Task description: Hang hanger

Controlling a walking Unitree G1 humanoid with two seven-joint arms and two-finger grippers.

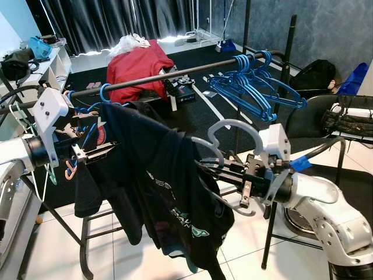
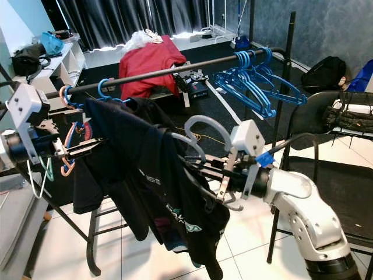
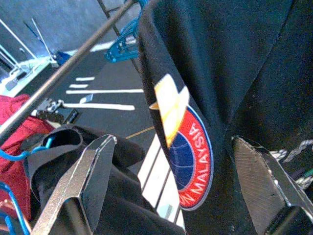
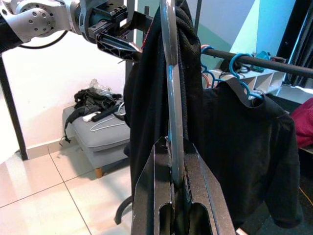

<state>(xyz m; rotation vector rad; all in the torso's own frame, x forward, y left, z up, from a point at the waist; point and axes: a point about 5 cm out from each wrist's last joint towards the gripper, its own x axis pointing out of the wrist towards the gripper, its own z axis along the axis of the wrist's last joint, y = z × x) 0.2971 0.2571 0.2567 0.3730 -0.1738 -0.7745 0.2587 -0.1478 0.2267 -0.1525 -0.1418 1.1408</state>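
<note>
A: Step?
B: Carry phase. Right gripper (image 1: 236, 175) clamped on the pale grey plastic hanger (image 1: 230, 135) bearing a black printed T-shirt (image 1: 169, 192), held below and in front of the black metal clothes rail (image 1: 175, 74), hook not on it.
A: Left gripper (image 1: 96, 153)?
B: Fingers spread, against the shirt's shoulder.
A: Next?
B: Probably lift, hook over the rail between the blue hangers (image 1: 250, 87).

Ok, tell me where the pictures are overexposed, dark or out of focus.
Left eye view: glare under the curtains, otherwise sharp. Left wrist view: the black shirt is very dark, the rail soft. Right wrist view: the right claw is close and soft on the grey hanger.
</note>
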